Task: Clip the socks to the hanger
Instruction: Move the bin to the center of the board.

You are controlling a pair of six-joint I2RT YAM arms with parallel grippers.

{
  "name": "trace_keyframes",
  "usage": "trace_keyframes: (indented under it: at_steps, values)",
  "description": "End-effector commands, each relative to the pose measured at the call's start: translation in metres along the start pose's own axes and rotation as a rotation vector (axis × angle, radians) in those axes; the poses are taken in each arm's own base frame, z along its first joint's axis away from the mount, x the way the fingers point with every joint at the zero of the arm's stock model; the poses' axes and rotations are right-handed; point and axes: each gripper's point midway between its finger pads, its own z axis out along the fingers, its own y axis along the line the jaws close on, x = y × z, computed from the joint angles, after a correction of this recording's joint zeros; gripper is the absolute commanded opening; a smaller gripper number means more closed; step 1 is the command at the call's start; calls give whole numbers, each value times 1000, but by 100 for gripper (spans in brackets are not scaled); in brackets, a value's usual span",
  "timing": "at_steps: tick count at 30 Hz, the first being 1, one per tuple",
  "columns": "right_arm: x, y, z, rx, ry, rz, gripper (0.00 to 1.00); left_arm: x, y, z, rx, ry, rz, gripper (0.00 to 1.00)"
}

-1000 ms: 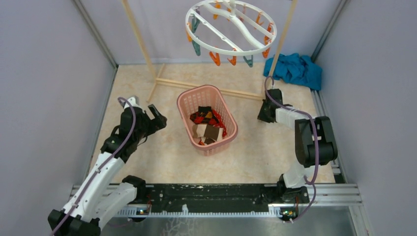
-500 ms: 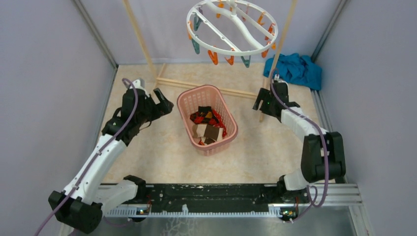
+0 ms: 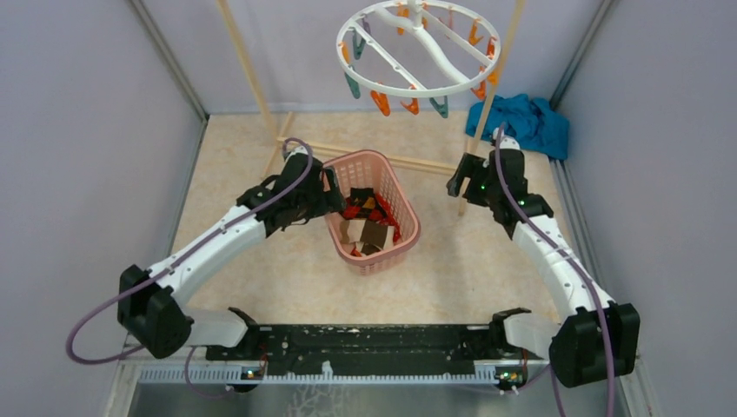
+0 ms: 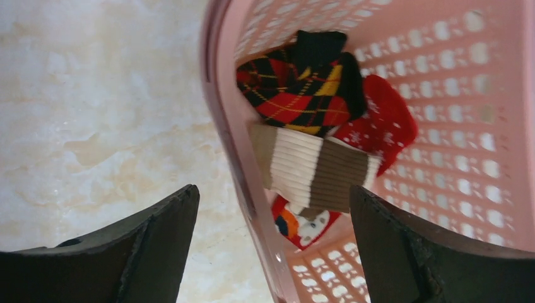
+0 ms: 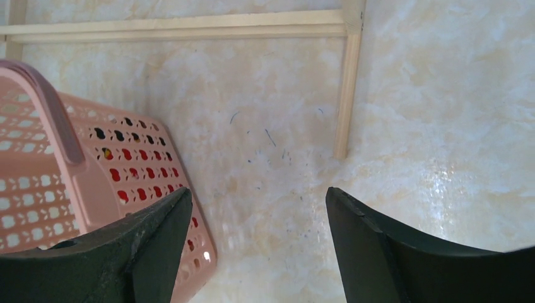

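The socks lie piled in a pink basket: a red and black plaid one, a brown and cream ribbed one and a red one. My left gripper hangs open over the basket's left rim, nothing between its fingers. My right gripper is open above bare floor, right of the basket. The white round hanger with orange and teal clips hangs at the top, above and behind both grippers.
A pale wooden rack frame stands behind the basket; its foot shows in the right wrist view. A teal-blue cloth lies at the back right. Grey walls close in both sides.
My left arm has swung right, from the open floor to the basket's left rim. My right arm has stretched up and back. The right gripper went from nearly shut to open.
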Motion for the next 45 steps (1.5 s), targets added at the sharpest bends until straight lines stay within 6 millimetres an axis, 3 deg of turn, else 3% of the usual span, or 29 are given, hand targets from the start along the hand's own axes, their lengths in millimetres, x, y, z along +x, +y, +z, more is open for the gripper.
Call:
trace_keyframes:
  at_steps: [1, 3, 6, 8, 10, 14, 21, 27, 33, 37, 38, 41, 42, 43, 45]
  values:
    - [-11, 13, -31, -61, -46, -38, 78, 12, 35, 11, -198, 0, -50, 92]
    - [-12, 14, -38, -71, -53, -43, 78, 24, 41, 18, -211, 21, -63, 79]
    - [-10, 18, -45, -96, -54, -42, 78, 35, 39, 26, -185, 47, -81, 39]
    - [-8, 19, -49, -110, -54, -41, 78, 34, 35, 23, -165, 47, -75, 17]
    - [-5, 25, -51, -136, -46, -52, 78, 25, 35, 15, -162, 24, -67, 2]
    - [5, 41, -53, -160, -13, -111, 78, -6, 47, -17, -198, -95, -51, 0]
    - [21, 66, -39, -207, 27, -127, 78, -37, 96, -65, -364, -160, -16, 0]
    - [37, 94, -29, -247, 63, -176, 78, -17, 157, -77, -460, -89, -97, 0]
    - [61, 116, -16, -285, 120, -211, 78, 7, 189, -100, -542, -127, -200, 0]
    - [65, 118, -4, -267, 118, -203, 78, 13, 203, -107, -608, -180, -293, 0]
    - [67, 117, 0, -256, 122, -203, 78, 15, 206, -108, -614, -194, -312, 8]
    - [68, 109, 8, -208, 127, -211, 78, 22, 211, -105, -613, -233, -384, 66]
    - [69, 107, 8, -198, 129, -213, 78, 22, 210, -104, -598, -247, -398, 80]
    - [70, 107, 9, -196, 133, -216, 78, 22, 209, -103, -585, -259, -409, 91]
    - [70, 105, 9, -190, 132, -217, 78, 19, 207, -104, -571, -273, -417, 98]
